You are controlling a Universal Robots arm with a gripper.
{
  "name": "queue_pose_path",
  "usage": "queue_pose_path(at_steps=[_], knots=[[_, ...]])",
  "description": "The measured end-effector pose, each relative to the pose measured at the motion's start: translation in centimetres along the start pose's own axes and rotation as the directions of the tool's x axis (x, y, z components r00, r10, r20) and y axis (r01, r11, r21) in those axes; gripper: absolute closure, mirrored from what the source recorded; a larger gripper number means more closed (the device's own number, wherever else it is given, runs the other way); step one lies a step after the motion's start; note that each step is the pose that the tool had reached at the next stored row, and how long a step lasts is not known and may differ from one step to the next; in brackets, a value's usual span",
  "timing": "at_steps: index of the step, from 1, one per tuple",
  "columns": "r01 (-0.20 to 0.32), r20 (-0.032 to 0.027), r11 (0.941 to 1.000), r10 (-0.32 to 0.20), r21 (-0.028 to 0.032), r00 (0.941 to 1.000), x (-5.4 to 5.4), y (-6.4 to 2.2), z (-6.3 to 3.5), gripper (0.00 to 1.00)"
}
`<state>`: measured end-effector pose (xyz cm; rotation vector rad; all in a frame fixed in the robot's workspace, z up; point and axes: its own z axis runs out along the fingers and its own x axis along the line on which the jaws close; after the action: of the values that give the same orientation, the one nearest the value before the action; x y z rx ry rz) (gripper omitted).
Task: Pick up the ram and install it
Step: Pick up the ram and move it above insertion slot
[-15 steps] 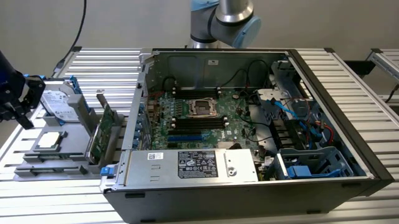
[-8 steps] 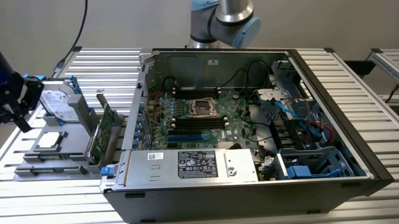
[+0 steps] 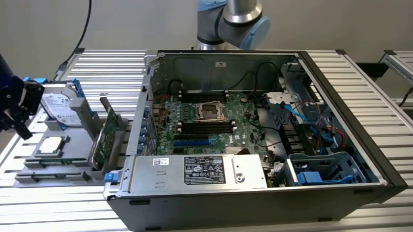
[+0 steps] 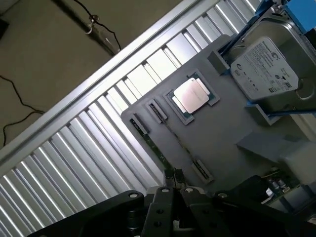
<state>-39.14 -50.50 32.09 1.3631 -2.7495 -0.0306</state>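
The ram (image 4: pixel 149 144), a thin dark stick seen edge-on, rests along the outer edge of the grey parts tray (image 4: pixel 232 123). My gripper (image 4: pixel 174 177) is shut with nothing visible between its fingers. It hangs well above the ram's near end. In the exterior view the gripper (image 3: pixel 23 129) hovers at the far left, just off the tray's (image 3: pixel 71 169) left side. The open computer case (image 3: pixel 258 121) with the motherboard (image 3: pixel 206 121) and its black memory slots (image 3: pixel 206 128) stands to the exterior view's right.
The tray also carries a silver processor chip (image 4: pixel 190 95), a hard drive (image 4: pixel 264 66) in a blue bracket and an upright green card (image 3: pixel 106 137). The ribbed metal table (image 4: pixel 74 163) runs beneath, with floor and cables beyond its edge. Cables and a power supply (image 3: pixel 200 169) fill the case.
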Motion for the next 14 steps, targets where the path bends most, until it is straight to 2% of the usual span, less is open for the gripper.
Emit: queue_pose_path(at_steps=[4, 7, 11, 14], knots=[[0.073, -0.0038, 0.9974, -0.073, 0.0041, 0.9974, -0.01, -0.01, 0.24, 0.89], [0.127, -0.0068, 0.9919, -0.127, 0.0069, 0.9919, -0.02, -0.02, 0.44, 0.89], [0.198, -0.011, 0.98, -0.198, 0.0103, 0.9801, -0.04, -0.03, 0.76, 0.89], [0.251, -0.0143, 0.9679, -0.251, 0.0127, 0.9679, -0.06, -0.05, 1.01, 0.89]])
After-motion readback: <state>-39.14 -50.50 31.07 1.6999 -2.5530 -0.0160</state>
